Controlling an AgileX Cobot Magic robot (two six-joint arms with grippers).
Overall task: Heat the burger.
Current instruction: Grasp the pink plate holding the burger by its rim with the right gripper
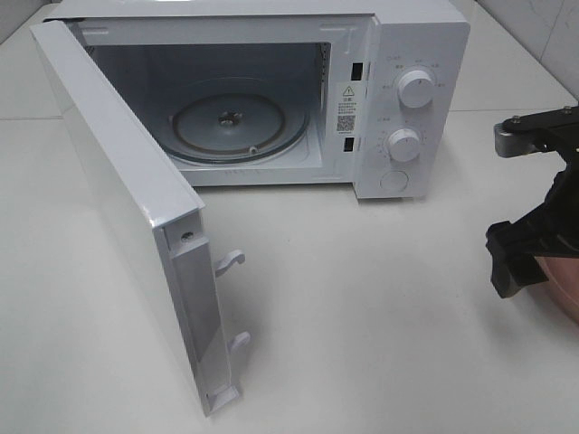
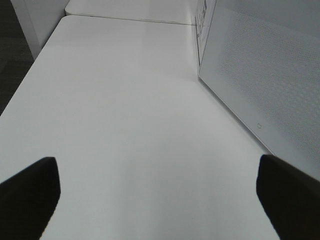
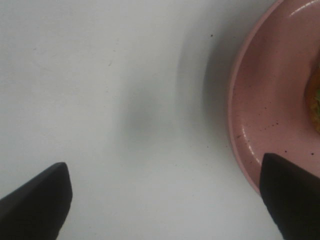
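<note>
Gaping wide, the right gripper (image 3: 162, 167) hung over the pink plate (image 3: 236, 120) holding the burger (image 3: 315, 100). Left gripper (image 2: 156, 162) gaped too; the microwave (image 1: 425, 36) label (image 1: 346, 107) was unreadable.

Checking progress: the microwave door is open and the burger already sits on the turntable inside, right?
No. The door is open, but the turntable is bare in the high view; the burger lies on the pink plate outside, per the right wrist view.

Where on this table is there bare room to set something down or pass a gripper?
Bare white tabletop runs between the white microwave's open door and the right gripper, in front of the oven cavity. The round glass turntable inside carries nothing. It is crowded only at the right edge, where the round pink plate sits by that gripper.
</note>
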